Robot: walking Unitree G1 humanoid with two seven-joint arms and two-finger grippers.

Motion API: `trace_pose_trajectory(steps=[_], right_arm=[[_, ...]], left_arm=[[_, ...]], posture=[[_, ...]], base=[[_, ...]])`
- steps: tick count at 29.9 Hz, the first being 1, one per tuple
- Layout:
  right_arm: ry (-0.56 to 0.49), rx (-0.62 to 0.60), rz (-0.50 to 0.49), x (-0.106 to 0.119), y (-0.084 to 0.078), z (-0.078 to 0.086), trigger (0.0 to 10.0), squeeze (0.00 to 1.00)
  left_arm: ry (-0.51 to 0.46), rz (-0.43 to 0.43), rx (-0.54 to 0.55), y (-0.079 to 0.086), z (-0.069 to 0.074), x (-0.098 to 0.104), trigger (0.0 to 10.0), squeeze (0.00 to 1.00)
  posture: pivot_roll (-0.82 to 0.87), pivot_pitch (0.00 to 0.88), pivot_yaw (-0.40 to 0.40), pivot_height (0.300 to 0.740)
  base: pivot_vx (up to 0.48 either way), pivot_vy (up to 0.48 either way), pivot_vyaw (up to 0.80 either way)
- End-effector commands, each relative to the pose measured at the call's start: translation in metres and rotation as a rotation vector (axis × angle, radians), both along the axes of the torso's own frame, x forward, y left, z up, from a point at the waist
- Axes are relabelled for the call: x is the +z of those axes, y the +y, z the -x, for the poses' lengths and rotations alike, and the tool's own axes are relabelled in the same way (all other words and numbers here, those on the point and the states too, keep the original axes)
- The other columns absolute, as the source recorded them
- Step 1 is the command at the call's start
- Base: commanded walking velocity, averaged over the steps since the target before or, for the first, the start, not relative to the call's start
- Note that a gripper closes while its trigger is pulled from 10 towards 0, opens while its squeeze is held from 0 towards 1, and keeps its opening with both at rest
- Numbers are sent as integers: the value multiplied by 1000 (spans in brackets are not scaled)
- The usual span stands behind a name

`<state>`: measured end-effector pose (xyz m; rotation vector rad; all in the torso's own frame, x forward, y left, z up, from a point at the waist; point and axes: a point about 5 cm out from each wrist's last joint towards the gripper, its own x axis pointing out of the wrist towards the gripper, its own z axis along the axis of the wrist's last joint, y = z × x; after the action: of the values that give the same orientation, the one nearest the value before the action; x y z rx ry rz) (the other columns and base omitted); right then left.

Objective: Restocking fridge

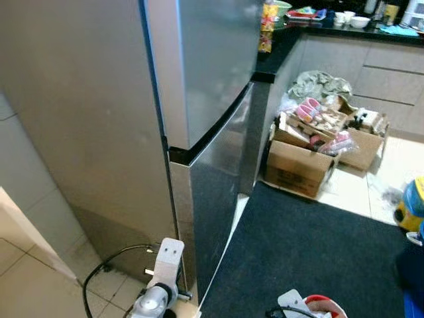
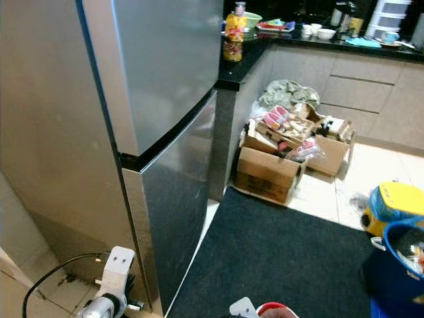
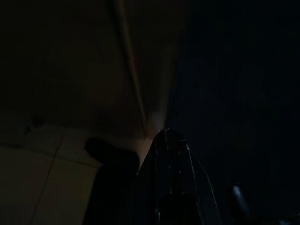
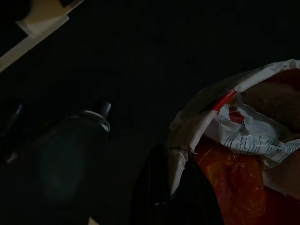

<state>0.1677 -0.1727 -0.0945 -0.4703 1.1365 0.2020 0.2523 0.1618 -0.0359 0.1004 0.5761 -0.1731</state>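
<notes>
Steel fridge, doors closed, robot standing at its corner

Steel-grey fridge (image 1: 99, 99): left, both doors shut. Left gripper (image 3: 169, 140): hangs low by the fridge's bottom corner, fingers pressed together, holding nothing. Dark mat (image 1: 311, 252): centre floor. Right gripper (image 4: 180, 161): low over the mat, fingers closed on the rim of a red-and-white bag (image 4: 248, 154). Cardboard boxes (image 1: 311, 149): right, beside the black counter (image 1: 344, 30). Blue-and-yellow bin (image 2: 391, 232): far right.

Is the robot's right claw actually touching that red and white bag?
Touching. In the right wrist view, the right gripper has its black fingers closed on the crumpled white rim of the red and white bag.
</notes>
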Motion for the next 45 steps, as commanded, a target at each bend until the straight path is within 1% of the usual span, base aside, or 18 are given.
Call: trace_pose_trajectory(steps=[1,17,24,25,26,29,30,31,33,34,35,36,38,39,40,41,43,45], right_arm=[[-31,18,16,3,-3,-7,10000,0],[-33,23,17,4,-4,-8,10000,0],[-42,17,12,4,-2,-9,10000,0],[-46,15,11,4,-2,-9,10000,0],[-49,14,10,4,-2,-9,10000,0],[-51,13,9,4,-2,-9,10000,0],[-54,10,10,4,-2,-9,10000,0],[-54,10,10,4,-2,-9,10000,0],[-58,-1,8,4,-2,-8,10000,0],[-58,-1,8,4,-2,-8,10000,0],[-59,-4,8,4,-1,-7,10000,0],[-59,-4,8,4,-1,-7,10000,0],[-58,-5,8,3,-1,-6,10000,0],[-57,-4,9,3,-2,-6,10000,0],[-56,-3,9,3,-2,-5,10000,0],[-55,-3,10,3,-2,-5,10000,0],[-55,-3,11,2,-2,-4,10000,0],[-53,-5,14,2,-2,-2,10000,0]], left_arm=[[3,0,38,4,1,-1,10000,0],[-4,4,47,7,1,0,10000,0],[-48,-33,52,19,-14,13,10000,0],[-66,-40,52,22,-21,19,9216,0],[-87,-57,49,26,-29,26,4353,0],[-101,-69,48,28,-34,31,4353,0],[-121,-82,46,30,-42,38,0,0],[-121,-82,46,30,-42,38,0,0],[-173,-87,64,33,-63,59,0,0],[-173,-87,64,33,-63,59,0,0],[-199,-87,97,36,-72,69,0,0],[-199,-87,97,36,-72,69,0,0],[-225,-87,137,40,-81,81,0,0],[-230,-84,144,40,-84,84,1020,0],[-231,-82,145,40,-85,86,1020,0],[-242,-90,134,39,-87,89,10000,0],[-250,-96,125,38,-89,91,10000,0],[-283,-114,129,38,-97,102,10000,0]], posture=[[-5,0,-30,740],[-4,0,-33,740],[-5,0,-25,740],[-12,10,-22,740],[-16,18,-20,740],[-16,18,-20,740],[-25,35,-15,740],[-25,35,-15,740],[-37,55,-9,740],[-37,55,-9,740],[-42,61,-7,740],[-42,61,-7,740],[-45,63,-6,740],[-47,66,-6,740],[-47,66,-6,740],[-51,70,-5,740],[-51,70,-5,740],[-53,73,-4,740]], base=[[0,0,0],[0,0,0],[0,0,0],[0,0,0],[0,0,0],[0,0,0],[0,0,0],[0,0,0],[0,0,0],[0,0,0],[0,0,0],[0,0,0],[0,0,0],[0,0,0],[0,0,0],[0,0,0],[0,0,0],[0,0,0]])
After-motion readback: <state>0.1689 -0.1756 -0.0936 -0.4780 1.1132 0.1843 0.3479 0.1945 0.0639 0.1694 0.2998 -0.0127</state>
